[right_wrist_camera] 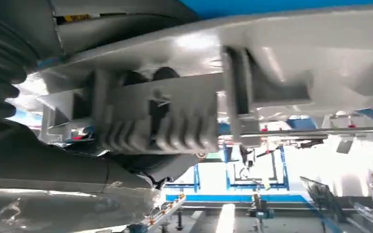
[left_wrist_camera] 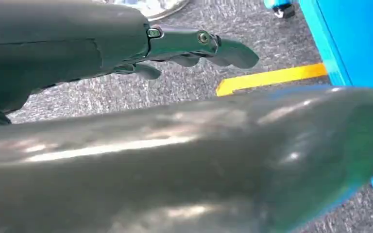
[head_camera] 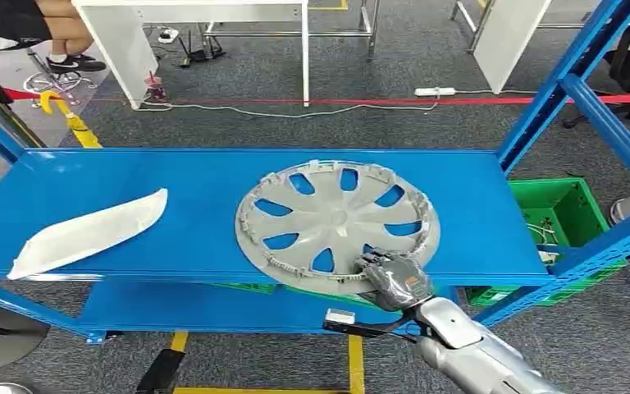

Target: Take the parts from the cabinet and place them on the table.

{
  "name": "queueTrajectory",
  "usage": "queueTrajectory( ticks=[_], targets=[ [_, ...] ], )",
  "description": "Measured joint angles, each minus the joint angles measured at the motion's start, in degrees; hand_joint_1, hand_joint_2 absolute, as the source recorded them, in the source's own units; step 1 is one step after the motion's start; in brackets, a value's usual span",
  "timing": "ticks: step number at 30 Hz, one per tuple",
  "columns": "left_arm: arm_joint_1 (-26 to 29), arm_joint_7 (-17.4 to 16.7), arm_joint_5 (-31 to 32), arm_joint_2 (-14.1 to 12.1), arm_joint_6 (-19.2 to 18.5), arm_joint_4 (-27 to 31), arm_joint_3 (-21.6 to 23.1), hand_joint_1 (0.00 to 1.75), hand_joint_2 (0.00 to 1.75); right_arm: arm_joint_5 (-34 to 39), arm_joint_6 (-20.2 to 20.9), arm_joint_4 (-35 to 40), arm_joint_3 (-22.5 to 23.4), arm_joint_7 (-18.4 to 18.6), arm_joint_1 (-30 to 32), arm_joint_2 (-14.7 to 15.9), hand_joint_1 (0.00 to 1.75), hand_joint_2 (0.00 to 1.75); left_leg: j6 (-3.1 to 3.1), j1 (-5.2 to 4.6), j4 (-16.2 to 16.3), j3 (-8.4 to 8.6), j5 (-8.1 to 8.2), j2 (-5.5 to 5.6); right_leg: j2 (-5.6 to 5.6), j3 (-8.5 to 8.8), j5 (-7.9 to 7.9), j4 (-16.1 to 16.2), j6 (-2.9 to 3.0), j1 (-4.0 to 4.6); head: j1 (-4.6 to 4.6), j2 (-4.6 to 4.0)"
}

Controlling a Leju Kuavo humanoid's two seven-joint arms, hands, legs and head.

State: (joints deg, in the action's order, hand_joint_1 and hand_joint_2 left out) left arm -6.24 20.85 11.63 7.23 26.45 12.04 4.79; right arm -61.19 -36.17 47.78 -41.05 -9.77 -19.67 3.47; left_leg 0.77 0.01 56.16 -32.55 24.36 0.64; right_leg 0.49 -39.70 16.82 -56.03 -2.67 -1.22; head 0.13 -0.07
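Grey hubcap (head_camera: 336, 223); blue shelf (head_camera: 197, 180); white part (head_camera: 90, 234); green crate (head_camera: 559, 209).

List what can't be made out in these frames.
- Head view: the right hand covers the near rim of the hubcap; finger contact under the rim is hidden.
- Head view: the white part lies flat; its underside is hidden.
- Right wrist view: the hubcap rim is too close and blurred to judge the grip.
- Left wrist view: a dark rounded surface blocks the floor; the left hand holds nothing visible.

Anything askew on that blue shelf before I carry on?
Yes: the round grey plastic wheel cover overhangs the blue metal shelf's front edge, where the right hand grips its rim.
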Motion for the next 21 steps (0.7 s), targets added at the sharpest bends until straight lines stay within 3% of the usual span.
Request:
queueTrajectory(
  ticks=[2, 7, 10, 21],
  targets=[
    [0.00, 0.61, 0.13, -0.04, 0.29, 0.00, -0.24, 0.00, 0.00, 0.60, -0.11, 1.80, 0.33, -0.27, 0.62, 0.33, 1.75, 1.75, 0.02, 0.00, 0.00, -0.15, -0.02, 0.00, 0.00, -0.16, -0.20, -0.01, 0.25, 0.00, -0.02, 0.00],
    [0.19, 3.35, -0.39, -0.04, 0.06, 0.00, -0.77, 0.00, 0.00, 1.26, -0.52, 7.56, 1.03, -0.72, 2.23, 1.62, 1.75, 1.75, 0.12, 0.00, 0.00, -0.40, -0.09, 0.00, 0.03, -0.47, -0.44, -0.02, -0.05, 0.00, -0.02, 0.00],
    [0.40, 6.38, -0.68, -0.13, -2.76, 0.00, -1.14, 0.00, 0.00, 1.19, -0.76, 11.75, 1.49, -1.20, 3.35, 2.98, 1.75, 1.75, 0.11, 0.02, 0.00, -0.53, -0.14, 0.01, -0.02, -0.63, -0.51, -0.04, -0.06, 0.00, 0.00, 0.00],
    [0.57, 6.67, -0.11, -0.55, -4.52, 0.00, -1.53, 0.00, 0.00, 0.67, -0.94, 21.99, 1.88, -1.88, 4.01, 5.62, 1.75, 1.75, 0.12, 0.02, 0.00, -0.85, -0.11, 0.02, -0.03, -0.96, -0.51, -0.05, -0.07, 0.00, -0.02, 0.00]
  ],
)
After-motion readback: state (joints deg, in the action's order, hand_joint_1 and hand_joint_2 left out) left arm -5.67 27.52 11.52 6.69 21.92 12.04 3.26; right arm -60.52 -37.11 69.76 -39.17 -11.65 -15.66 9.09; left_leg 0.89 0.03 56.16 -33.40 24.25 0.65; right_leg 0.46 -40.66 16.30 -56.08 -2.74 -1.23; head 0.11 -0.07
